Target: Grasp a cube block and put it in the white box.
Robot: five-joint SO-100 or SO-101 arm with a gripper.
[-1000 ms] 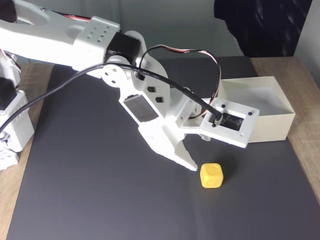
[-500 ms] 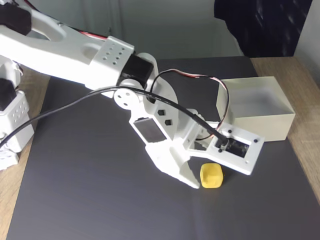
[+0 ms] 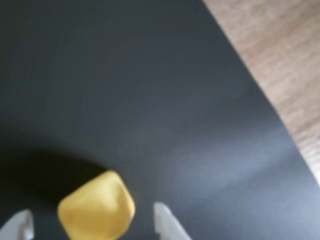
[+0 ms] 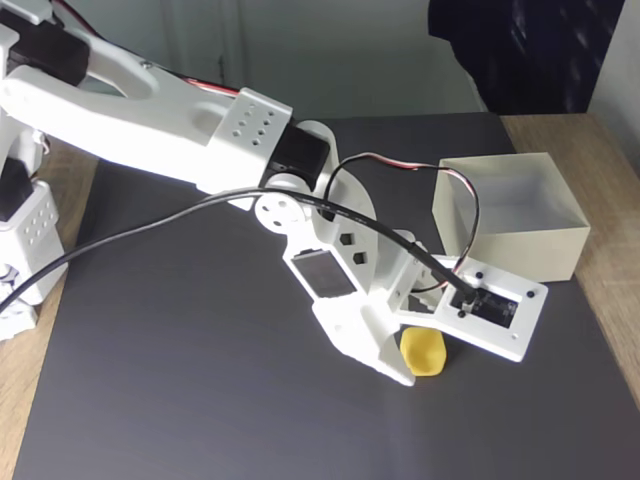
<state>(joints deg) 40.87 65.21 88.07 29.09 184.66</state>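
Fixed view: white arm (image 4: 150, 95) reaches from upper left toward centre. Gripper (image 4: 415, 365) low over dark mat (image 4: 180, 380), fingers spread wide — yellow cube block (image 4: 424, 353) between them, lower centre-right, not clamped. Wrist view: cube block (image 3: 96, 206) at bottom edge, white fingertips (image 3: 165, 220) either side. White box (image 4: 510, 215) right of centre, apart from cube.

Arm lowered, advanced; open fingers (image 3: 165, 225) now straddle cube block (image 4: 423, 353), previously beside it.
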